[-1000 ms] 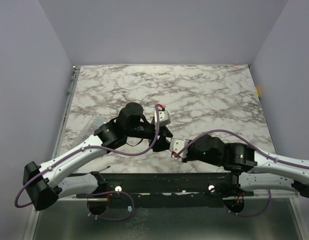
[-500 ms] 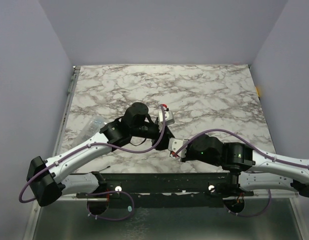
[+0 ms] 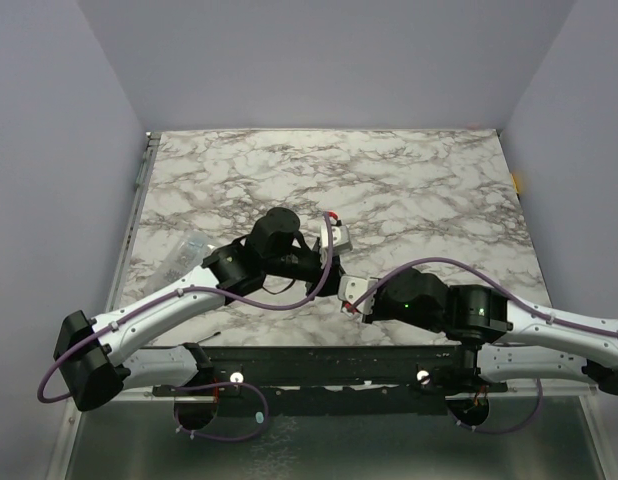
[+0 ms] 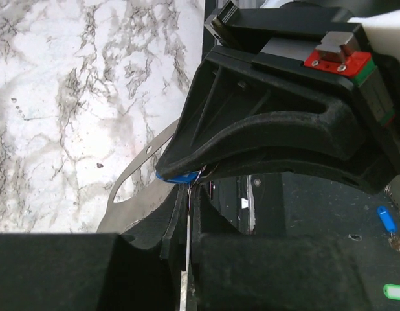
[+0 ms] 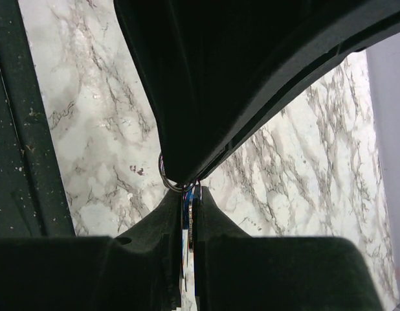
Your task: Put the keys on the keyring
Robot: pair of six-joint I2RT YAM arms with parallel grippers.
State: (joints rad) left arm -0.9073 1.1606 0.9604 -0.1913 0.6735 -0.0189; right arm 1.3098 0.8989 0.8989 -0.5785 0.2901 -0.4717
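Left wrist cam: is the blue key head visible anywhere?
Yes, a bright sliver of the blue key head peeks out right under the tip of the right hand.

Grey-veined marble table (image 3: 419,190), clear plastic packet (image 3: 186,250) near its left edge

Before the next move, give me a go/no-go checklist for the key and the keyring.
1. Left end effector grip on keyring: ok, fingers shut on its thin edge, loop sticking out.
2. Right end effector grip on blue key: ok, blue shows between its shut fingers.
3. Key threaded on keyring: cannot tell, the end effectors hide the joint.
4. Silver keys located: cannot tell, none in view.
5. Plastic packet away from the meeting point: ok, it lies off to the left of the left arm.
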